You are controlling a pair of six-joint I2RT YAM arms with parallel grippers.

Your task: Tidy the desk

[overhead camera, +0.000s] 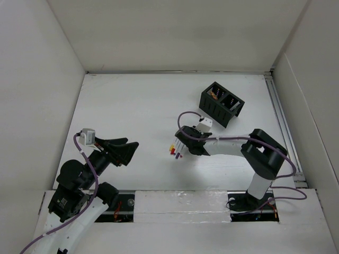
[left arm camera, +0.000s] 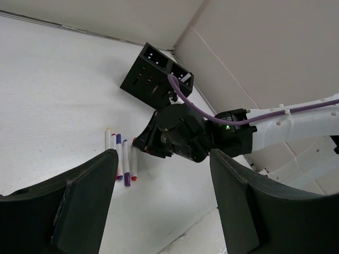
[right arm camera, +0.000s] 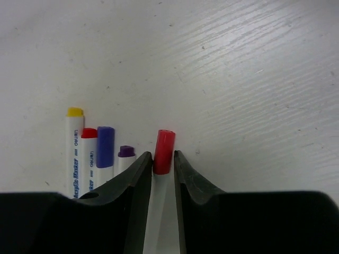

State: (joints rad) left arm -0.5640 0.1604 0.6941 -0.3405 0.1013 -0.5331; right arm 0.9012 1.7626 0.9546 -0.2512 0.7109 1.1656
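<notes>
On the bench point(overhead camera: 132, 106): four loose markers point(right arm camera: 98, 153)
Right end effector point(right arm camera: 163, 159): pinching red-capped marker point(right arm camera: 164, 148)
Left end effector point(overhead camera: 126, 150): agape, empty
Progress: early; organizer box point(overhead camera: 221, 103) likely awaits markers

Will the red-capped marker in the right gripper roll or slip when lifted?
Likely stiff and light: the red-capped marker is a slim tube. Its round barrel may roll if released, or slip where the right gripper pinches it.

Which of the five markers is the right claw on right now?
The lone red-capped marker, right of the row of four; the right claw pinches its cap. The other red cap lies in that row.
</notes>
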